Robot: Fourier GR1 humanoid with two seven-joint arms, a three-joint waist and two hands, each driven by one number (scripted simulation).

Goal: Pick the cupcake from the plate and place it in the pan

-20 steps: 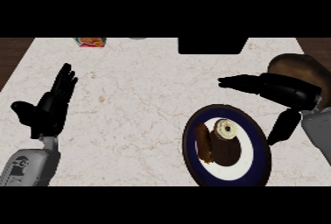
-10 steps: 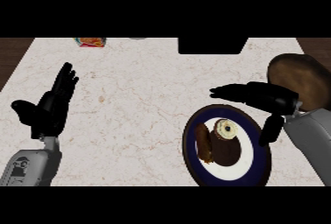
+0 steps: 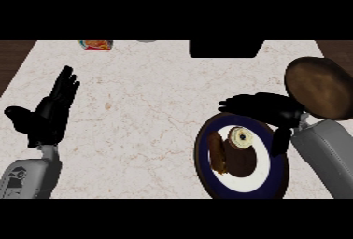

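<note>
Your right robot hand hangs over the far rim of the plate, its fingers stretched out toward the left and its thumb pointing down along the plate's right edge. The fingers are spread and hold nothing; you can see no contact between them and the cupcake. The grey right forearm comes in from the lower right corner and stays just right of the plate.

The cupcake sits on the plate, in its far half, showing a pale round top ringed by a dark wrapper. Just beside it, on the near and left side, lies a dark brown item with a lighter brown edge; what it is you cannot tell from this view. The plate itself is white with a dark blue rim and rests on the pale marbled bench at the right of the view.

The pan stands at the far right, round and brown inside, just beyond the right robot hand and partly behind it.

Your left robot hand rests at the left edge of the view, fingers straight and pointing away, holding nothing, well apart from the plate.

At the far edge of the bench you can make out a small red and orange object and a black block.
</note>
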